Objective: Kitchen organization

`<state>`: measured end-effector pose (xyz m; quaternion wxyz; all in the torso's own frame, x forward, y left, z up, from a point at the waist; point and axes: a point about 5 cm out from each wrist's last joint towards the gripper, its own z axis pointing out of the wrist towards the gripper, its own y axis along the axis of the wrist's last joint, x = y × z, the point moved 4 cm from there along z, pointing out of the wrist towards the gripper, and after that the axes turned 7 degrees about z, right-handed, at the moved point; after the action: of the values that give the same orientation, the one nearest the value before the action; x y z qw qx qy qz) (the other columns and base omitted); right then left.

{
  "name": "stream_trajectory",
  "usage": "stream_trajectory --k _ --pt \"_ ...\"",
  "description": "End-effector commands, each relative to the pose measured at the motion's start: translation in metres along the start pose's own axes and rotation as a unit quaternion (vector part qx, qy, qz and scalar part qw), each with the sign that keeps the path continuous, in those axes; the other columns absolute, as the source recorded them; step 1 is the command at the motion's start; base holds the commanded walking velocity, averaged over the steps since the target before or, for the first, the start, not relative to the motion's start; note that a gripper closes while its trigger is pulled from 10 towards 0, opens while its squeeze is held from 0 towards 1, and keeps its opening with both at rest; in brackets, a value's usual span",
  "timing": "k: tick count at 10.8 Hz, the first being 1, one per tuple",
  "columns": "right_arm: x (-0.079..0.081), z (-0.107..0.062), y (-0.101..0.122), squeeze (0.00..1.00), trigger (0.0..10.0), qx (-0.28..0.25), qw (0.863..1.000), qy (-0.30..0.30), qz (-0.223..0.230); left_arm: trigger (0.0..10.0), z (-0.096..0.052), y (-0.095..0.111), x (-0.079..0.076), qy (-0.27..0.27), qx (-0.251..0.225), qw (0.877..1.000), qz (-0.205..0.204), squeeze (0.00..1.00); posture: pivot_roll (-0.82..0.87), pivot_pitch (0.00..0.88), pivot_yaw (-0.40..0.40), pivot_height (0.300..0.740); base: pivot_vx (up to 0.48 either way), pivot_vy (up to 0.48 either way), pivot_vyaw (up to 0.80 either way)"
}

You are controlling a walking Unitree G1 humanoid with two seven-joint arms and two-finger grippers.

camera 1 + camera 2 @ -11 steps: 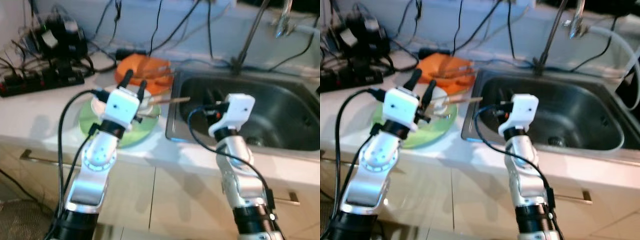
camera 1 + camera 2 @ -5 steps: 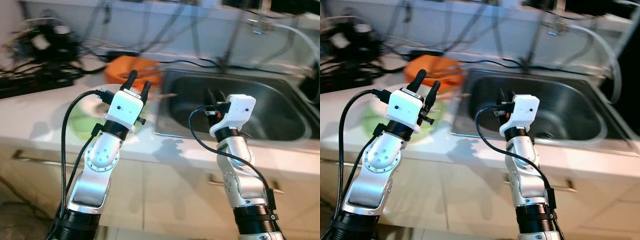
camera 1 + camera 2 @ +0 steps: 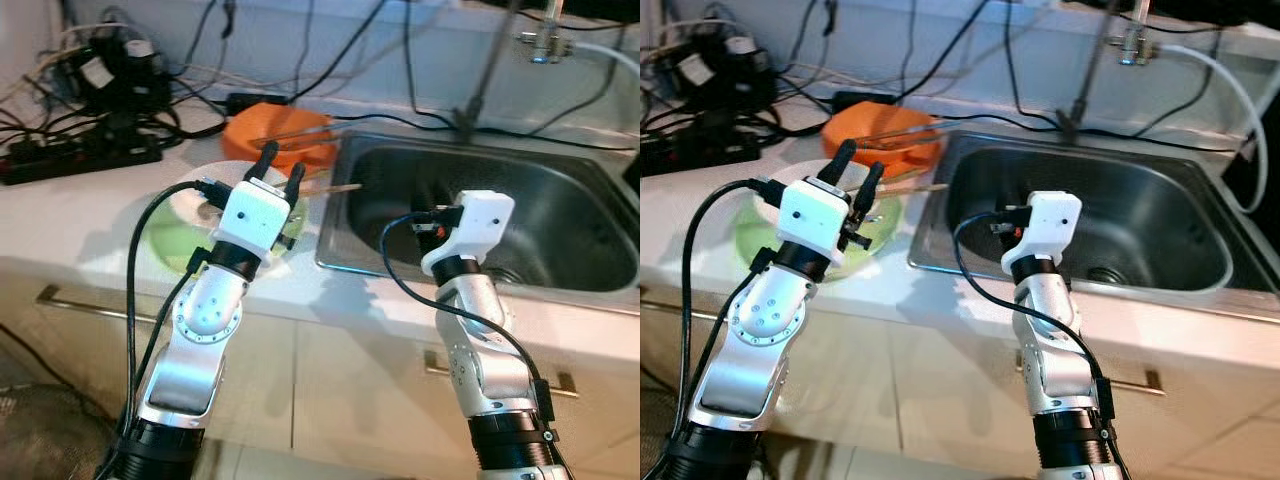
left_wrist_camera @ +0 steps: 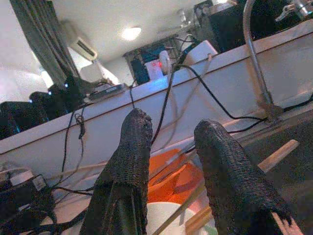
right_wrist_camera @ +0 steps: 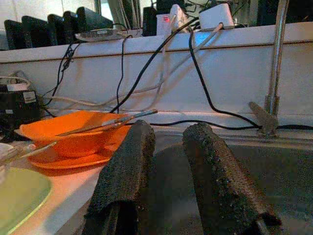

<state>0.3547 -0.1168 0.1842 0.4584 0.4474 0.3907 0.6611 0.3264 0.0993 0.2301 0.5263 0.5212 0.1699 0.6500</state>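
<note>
The steel sink sits at my right; my right gripper hangs over its near rim, fingers slightly parted, holding nothing. On the counter, a green plate carries a white bowl with chopsticks. An orange bowl behind holds utensils. My left gripper hovers above the plate, open, empty.

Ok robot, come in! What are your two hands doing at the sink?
Left tool open, empty, above green plate. Right tool open, empty, at sink edge. Orange dish untouched. Chopsticks poke over the sink rim.
</note>
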Motion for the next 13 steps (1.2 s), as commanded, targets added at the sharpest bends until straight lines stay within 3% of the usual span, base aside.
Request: stream_trajectory --k 1,7,13 --pt "-0.0015 0.0009 0.0026 0.0 10.0 -0.003 1.0 -0.001 -0.001 10.0 0.0004 0.0026 0.0006 0.003 -0.003 1.0 0.003 0.0 0.2 0.006 -0.049 0.74 0.0 0.0 0.0" --pt "0.0 0.0016 0.0024 0.0 10.0 -0.003 1.0 0.004 0.001 10.0 0.0006 0.001 0.0006 0.004 0.0 1.0 0.004 0.0 0.2 0.002 -0.053 0.74 0.0 -0.279 0.0" --pt "0.005 0.0029 0.0011 0.0 10.0 0.002 1.0 0.017 0.004 10.0 -0.0047 -0.0046 -0.0007 -0.003 0.012 1.0 0.008 0.0 0.2 0.0 -0.057 0.74 0.0 0.0 0.0"
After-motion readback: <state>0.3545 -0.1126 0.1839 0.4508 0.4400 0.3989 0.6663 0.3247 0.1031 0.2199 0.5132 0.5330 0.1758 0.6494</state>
